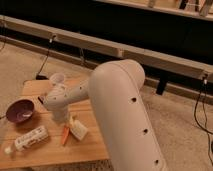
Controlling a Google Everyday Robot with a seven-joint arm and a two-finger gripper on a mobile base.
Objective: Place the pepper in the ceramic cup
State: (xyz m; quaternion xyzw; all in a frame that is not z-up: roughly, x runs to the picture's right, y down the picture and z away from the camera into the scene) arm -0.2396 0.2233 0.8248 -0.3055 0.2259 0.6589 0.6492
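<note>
Lying on the wooden table (88, 148) near its front edge, the pepper (65, 134) points its thin end toward me and its upper end up under the gripper (62, 119). From where I stand the gripper hangs straight down over that upper end with its fingers drawn together. Whether they have actually pinched the pepper or only closed beside it, I cannot tell.

It looks a light thing, slim and tapered, probably smooth-skinned, so I'd expect it to roll or squirt out of a narrow pinch. The thicker part near the stem seems the safest place to take hold, across its width, leaving the tip to go into the cup first.

Just beside the pepper on its right, touching or nearly so, lies a flat white block (78, 130), which leaves little room for a finger on that side. To the left a white bottle (31, 138) lies on its side, a little apart. Further left sits the purple bowl (20, 110).

The ceramic cup (57, 79) stands at the far edge of the table, behind the robot's own forearm (70, 96). That pale arm is the main obstacle in my view; it lies between pepper and cup, and the cup's mouth looks narrow for a long vegetable.
</note>
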